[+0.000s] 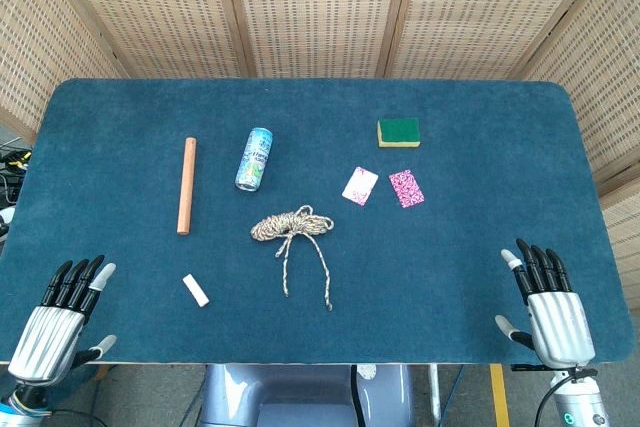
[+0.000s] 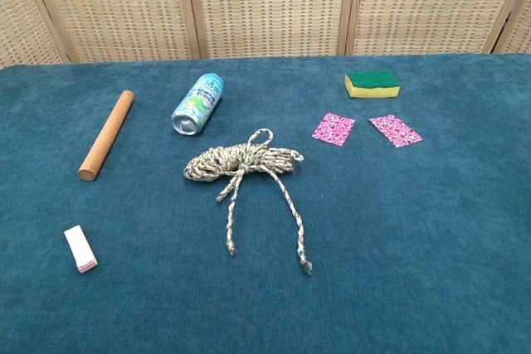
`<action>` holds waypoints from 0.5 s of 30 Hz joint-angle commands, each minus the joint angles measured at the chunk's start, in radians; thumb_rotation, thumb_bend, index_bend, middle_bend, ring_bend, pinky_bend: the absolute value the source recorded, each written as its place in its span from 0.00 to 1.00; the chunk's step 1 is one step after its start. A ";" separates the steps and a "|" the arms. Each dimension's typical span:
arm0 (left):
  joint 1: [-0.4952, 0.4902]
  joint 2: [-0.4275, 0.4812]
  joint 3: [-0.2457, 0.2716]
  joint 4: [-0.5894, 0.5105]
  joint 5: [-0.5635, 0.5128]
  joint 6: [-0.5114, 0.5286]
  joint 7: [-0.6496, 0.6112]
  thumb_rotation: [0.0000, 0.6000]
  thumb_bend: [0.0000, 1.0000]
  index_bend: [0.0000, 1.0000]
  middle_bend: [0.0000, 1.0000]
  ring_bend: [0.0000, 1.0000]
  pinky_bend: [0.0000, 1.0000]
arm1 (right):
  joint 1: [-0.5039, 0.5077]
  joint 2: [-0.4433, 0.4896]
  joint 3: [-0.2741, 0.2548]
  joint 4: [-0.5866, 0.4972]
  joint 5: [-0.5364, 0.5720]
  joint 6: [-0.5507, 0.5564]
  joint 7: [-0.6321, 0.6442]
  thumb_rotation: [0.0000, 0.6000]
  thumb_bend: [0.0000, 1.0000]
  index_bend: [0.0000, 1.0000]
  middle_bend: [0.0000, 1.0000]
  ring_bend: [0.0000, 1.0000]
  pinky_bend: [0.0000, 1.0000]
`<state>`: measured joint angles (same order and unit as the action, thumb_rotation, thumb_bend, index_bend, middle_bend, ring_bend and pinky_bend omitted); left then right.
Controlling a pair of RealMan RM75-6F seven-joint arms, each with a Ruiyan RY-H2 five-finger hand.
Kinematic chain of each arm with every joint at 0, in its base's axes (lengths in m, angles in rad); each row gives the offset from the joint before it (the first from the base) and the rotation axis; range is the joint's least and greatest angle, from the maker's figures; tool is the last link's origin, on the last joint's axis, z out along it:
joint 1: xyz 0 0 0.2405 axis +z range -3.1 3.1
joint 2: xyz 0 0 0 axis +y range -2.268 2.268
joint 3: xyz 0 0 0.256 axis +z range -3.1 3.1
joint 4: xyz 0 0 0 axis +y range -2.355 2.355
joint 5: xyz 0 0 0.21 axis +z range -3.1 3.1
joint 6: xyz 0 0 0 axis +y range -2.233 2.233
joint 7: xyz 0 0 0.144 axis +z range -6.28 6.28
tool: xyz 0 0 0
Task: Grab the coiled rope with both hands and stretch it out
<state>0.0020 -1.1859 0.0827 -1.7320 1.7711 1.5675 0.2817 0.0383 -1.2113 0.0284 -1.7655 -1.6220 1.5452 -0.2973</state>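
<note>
The coiled rope (image 1: 291, 224) (image 2: 241, 160), a speckled beige bundle, lies in the middle of the blue table with two loose ends trailing toward the front edge. My left hand (image 1: 60, 318) hovers above the front left corner, fingers extended and apart, holding nothing. At the front right corner my right hand (image 1: 548, 305) hovers the same way, open and empty. Both hands are far from the rope. Neither hand shows in the chest view.
A wooden dowel (image 1: 186, 185) (image 2: 106, 135) and a lying drink can (image 1: 254, 158) (image 2: 197, 104) sit left of the rope. A small white block (image 1: 196, 290) (image 2: 80, 249) lies front left. Two pink cards (image 1: 360, 185) (image 1: 406, 188) and a green-yellow sponge (image 1: 399, 132) (image 2: 372, 83) lie back right.
</note>
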 commanded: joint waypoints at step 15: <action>-0.008 -0.021 -0.007 -0.005 -0.015 -0.026 0.036 1.00 0.00 0.00 0.00 0.00 0.00 | 0.187 -0.007 0.025 0.038 -0.107 -0.215 -0.033 1.00 0.00 0.27 0.00 0.00 0.00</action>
<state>-0.0026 -1.2055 0.0787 -1.7349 1.7631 1.5484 0.3121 0.1453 -1.2195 0.0374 -1.7402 -1.6505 1.4002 -0.3419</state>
